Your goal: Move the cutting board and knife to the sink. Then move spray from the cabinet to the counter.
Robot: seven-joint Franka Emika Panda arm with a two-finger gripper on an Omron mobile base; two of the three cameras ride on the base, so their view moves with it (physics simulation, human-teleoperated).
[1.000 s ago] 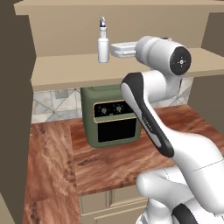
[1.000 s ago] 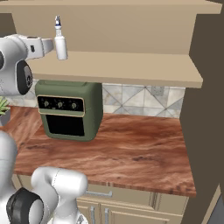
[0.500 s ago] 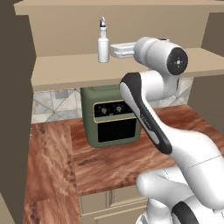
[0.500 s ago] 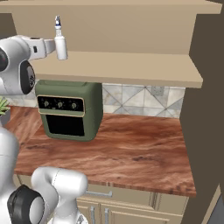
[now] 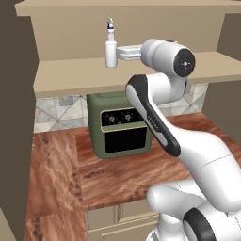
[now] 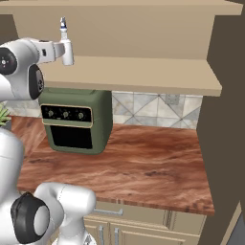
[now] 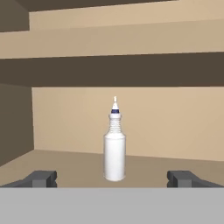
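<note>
Nearest you, the tabletop [image 5: 122, 176] runs red-brown and glossy across the front, with beige drawer fronts [image 6: 139, 229] under its edge. Take the oven [image 5: 117, 124] as your landmark: the green box with a row of dials and a dark door stands on the tabletop, back against the tiled wall [image 6: 148, 107]. In the right base view you can see a bit of green plant [image 6: 4, 115] at the left edge, just beside the oven's left side.

Directly above the oven runs the broad tan shelf of the cabinet [image 6: 143, 72], open at the front. The arm reaches up past the oven's right side in the left base view, and the hand lies level over the shelf, pointing at the spray [image 5: 111, 47].

Your fingers [image 7: 41, 178] stand wide apart; in the hand view the two dark tips sit low at either side with the spray [image 7: 114, 148] centred between them and a little further in. They hold nothing, and you cannot tell from the base views whether the tips reach level with the bottle yet.

The spray [image 6: 66, 43] stands upright on the shelf above the oven's top, set back from the shelf's front edge, white body with a ribbed neck and pale nozzle. Behind it is the cabinet's plain back wall [image 7: 175, 122].
</note>
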